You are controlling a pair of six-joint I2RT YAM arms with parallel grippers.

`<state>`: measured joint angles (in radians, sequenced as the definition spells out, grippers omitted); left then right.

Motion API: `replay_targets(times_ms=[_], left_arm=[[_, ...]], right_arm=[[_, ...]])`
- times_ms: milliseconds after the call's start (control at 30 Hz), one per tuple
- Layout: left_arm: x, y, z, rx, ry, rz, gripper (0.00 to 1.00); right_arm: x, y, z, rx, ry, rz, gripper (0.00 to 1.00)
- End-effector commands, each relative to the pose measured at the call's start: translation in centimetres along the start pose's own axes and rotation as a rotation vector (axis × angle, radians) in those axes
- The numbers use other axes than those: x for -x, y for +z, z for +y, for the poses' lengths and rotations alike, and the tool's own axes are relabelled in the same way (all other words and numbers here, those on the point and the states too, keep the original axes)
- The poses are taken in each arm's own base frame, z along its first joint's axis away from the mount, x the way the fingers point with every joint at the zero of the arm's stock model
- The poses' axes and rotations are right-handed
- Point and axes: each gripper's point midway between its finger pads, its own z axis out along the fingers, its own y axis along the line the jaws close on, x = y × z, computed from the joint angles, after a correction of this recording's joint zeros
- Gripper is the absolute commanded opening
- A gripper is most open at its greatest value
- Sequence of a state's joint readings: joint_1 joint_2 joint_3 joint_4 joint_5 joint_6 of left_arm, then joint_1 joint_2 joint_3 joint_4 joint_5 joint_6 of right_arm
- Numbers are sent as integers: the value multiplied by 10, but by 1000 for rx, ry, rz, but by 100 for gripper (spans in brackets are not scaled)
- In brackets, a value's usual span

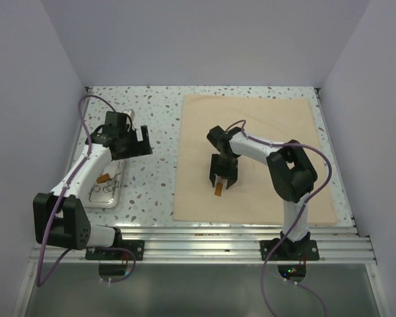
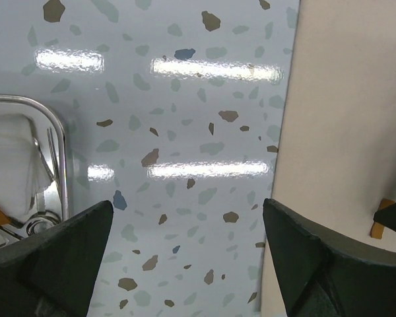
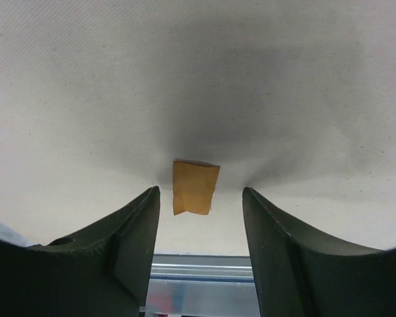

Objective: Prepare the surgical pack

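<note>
Speckled table (image 1: 152,178), pale walls (image 1: 26,66). Tan cloth (image 1: 284,119) lies beneath the right tool (image 1: 222,182), whose jaws are parted astride a brown strip (image 1: 219,191). The left tool (image 2: 188,211) gapes wide.

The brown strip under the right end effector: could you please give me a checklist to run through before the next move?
1. The brown strip is centred under the right end effector: ok.
2. The right end effector is open, with a gap on either side of the strip: ok.
3. The tan cloth is flat beneath: ok.
4. The left end effector is open, over the table: ok.
5. The brown strip lies flat: cannot tell.
</note>
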<state>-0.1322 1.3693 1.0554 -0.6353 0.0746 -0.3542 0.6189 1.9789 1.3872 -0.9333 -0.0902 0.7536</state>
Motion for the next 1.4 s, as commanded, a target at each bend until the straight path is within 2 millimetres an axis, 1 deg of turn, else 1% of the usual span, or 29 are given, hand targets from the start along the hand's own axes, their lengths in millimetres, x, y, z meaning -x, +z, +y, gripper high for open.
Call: replay_targets(times_ms=[0,67,233,333,433,533,633,733,933,1033,1100,1200,1233,1267,1300,1333,1367], left_arm=[[14,-7,-15,-65,40,-60,99],[13,-8,-17,-77,48,-68,100],[8,-9,-22,-110,60,-55,100],[8,-10,-23,-119,60,-53,99],[6,-10,-26,-136,67,-48,99],[4,-11,-34,-180,71,-40,100],[2,-10,-37,-198,66,-28,100],[-2,-8,-40,-214,61,-8,100],[-6,-10,-49,-252,55,7,100],[-8,-12,-57,-293,50,18,100],[-12,-15,-68,-366,50,19,100],[-19,-22,-89,-508,40,18,100],[-30,-24,-95,-569,33,46,100],[-25,-28,-103,-615,30,14,100],[-29,-31,-108,-645,32,15,100],[-36,-31,-111,-673,29,31,100],[-33,-34,-116,-700,32,17,100]], right_arm=[[8,-1,-7,-77,90,-46,56],[9,4,-8,-95,98,-48,55],[7,14,-6,-98,108,-36,43],[5,16,-5,-101,107,-33,42],[7,15,-3,-99,108,-42,42],[8,11,-1,-93,104,-51,39],[10,7,-1,-83,96,-66,34],[10,6,-1,-80,88,-65,33],[10,2,0,-67,69,-72,30],[12,-6,5,-39,49,-89,30],[15,-14,12,8,28,-109,27],[18,-28,23,81,-7,-132,26],[17,-31,25,96,-18,-133,26],[18,-35,29,119,-30,-136,26],[18,-44,37,167,-60,-144,26],[19,-48,37,179,-68,-148,26],[20,-53,40,199,-88,-158,26]])
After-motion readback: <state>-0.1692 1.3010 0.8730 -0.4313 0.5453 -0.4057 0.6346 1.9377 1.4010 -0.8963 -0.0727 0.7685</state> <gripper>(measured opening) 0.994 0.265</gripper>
